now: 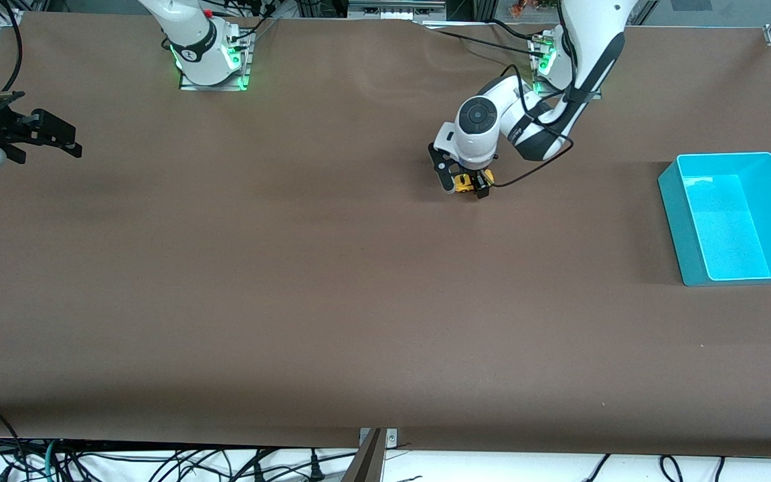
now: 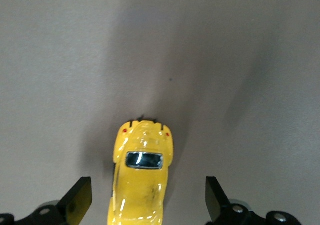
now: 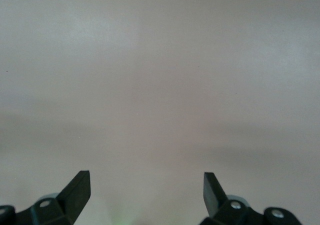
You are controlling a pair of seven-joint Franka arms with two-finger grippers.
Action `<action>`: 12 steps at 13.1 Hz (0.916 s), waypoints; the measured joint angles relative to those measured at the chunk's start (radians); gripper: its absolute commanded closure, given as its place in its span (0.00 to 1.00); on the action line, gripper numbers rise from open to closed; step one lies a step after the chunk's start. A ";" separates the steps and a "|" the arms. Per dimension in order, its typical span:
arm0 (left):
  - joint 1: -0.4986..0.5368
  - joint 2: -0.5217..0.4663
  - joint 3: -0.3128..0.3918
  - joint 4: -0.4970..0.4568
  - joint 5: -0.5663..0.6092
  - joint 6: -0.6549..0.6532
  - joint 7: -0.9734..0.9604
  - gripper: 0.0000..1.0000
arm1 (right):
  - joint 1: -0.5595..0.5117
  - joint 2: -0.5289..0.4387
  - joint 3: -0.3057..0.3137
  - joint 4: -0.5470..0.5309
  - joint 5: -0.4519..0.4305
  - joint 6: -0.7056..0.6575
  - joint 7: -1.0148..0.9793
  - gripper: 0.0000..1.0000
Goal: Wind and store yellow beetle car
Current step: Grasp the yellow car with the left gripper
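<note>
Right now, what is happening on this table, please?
The left arm has its claw low over the yellow beetle car, fingers open on either side of it, not yet gripping. In the left wrist view the car sits on the brown table between the two fingers with a gap on each side. The turquoise bin stands empty toward the left arm's end of the table. The right claw waits open at the right arm's end.

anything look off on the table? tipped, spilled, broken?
Nothing stands out. The yellow beetle car sits upright on its wheels on the brown table, between the open fingers of the left tool. The teal bin stands upright at the left arm's end. The right tool waits open at the table's right-arm end.
</note>
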 measured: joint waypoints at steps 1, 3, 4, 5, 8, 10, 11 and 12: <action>-0.005 0.000 0.000 0.000 0.000 0.000 -0.015 0.00 | 0.001 0.000 0.000 0.000 0.000 0.000 0.000 0.00; -0.005 0.002 0.000 0.000 0.000 0.000 -0.046 0.23 | 0.003 0.000 0.000 0.000 0.000 0.000 0.000 0.00; -0.005 0.004 0.000 0.000 0.003 0.000 -0.051 0.53 | 0.003 0.000 0.000 0.000 0.000 0.000 0.000 0.00; -0.005 0.006 0.000 0.000 0.010 0.000 -0.051 0.60 | 0.003 0.001 0.000 0.000 -0.001 0.000 0.000 0.00; -0.005 0.011 0.000 0.000 0.023 -0.002 -0.051 0.75 | 0.002 0.004 0.000 0.000 -0.002 0.000 0.000 0.00; -0.005 0.007 0.000 0.017 0.027 -0.046 -0.051 0.85 | 0.002 0.005 -0.001 0.000 -0.003 0.000 0.000 0.00; -0.005 -0.002 -0.002 0.046 0.027 -0.115 -0.051 0.85 | 0.002 0.005 -0.001 0.000 -0.003 0.000 0.000 0.00; -0.004 -0.016 -0.012 0.097 0.027 -0.228 -0.051 0.85 | 0.002 0.005 -0.001 0.000 -0.004 0.000 0.000 0.00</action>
